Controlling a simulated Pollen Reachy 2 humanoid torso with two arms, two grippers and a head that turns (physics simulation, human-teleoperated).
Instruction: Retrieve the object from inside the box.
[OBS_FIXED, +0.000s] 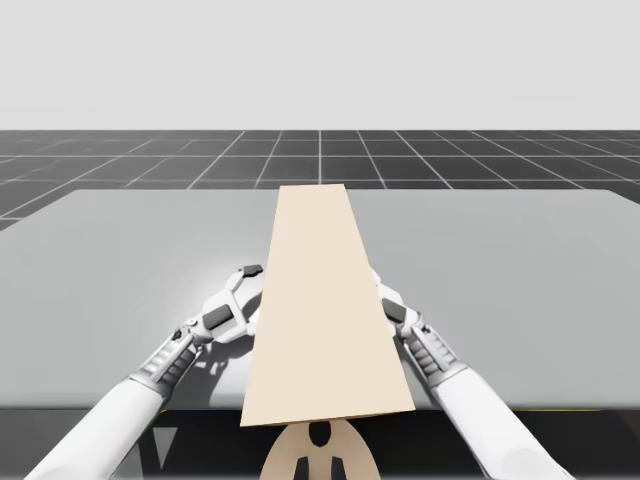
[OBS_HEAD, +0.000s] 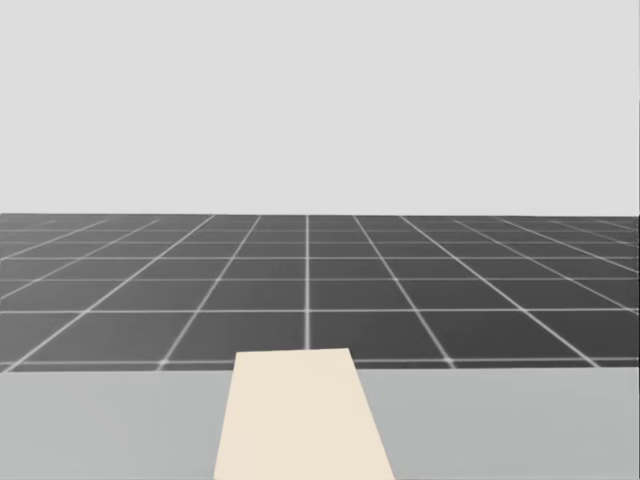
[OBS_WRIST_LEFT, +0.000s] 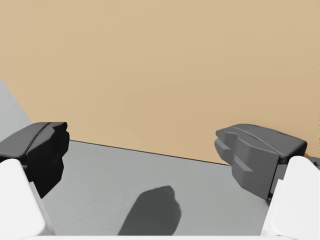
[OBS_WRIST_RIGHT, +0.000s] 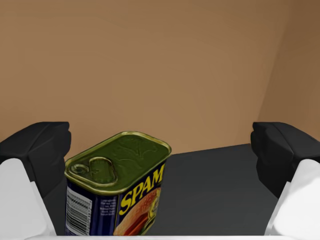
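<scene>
Blue rectangular can (OBS_WRIST_RIGHT: 117, 192), gold lid, upright: stands on the dark floor inside the tan box (OBS_FIXED: 325, 300), between the fingers of our right gripper (OBS_WRIST_RIGHT: 161, 150). It is just beside one finger and well apart from the other; we cannot tell if it touches. That gripper is spread wide, holding nothing. Our left gripper (OBS_WRIST_LEFT: 150, 152), likewise wide, hangs over the grey table (OBS_FIXED: 120, 260), with the box's outer wall just ahead.

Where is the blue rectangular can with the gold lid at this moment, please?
In the right wrist view, the blue rectangular can stands upright inside the tan cardboard box, between the open fingers of my right gripper.
</scene>
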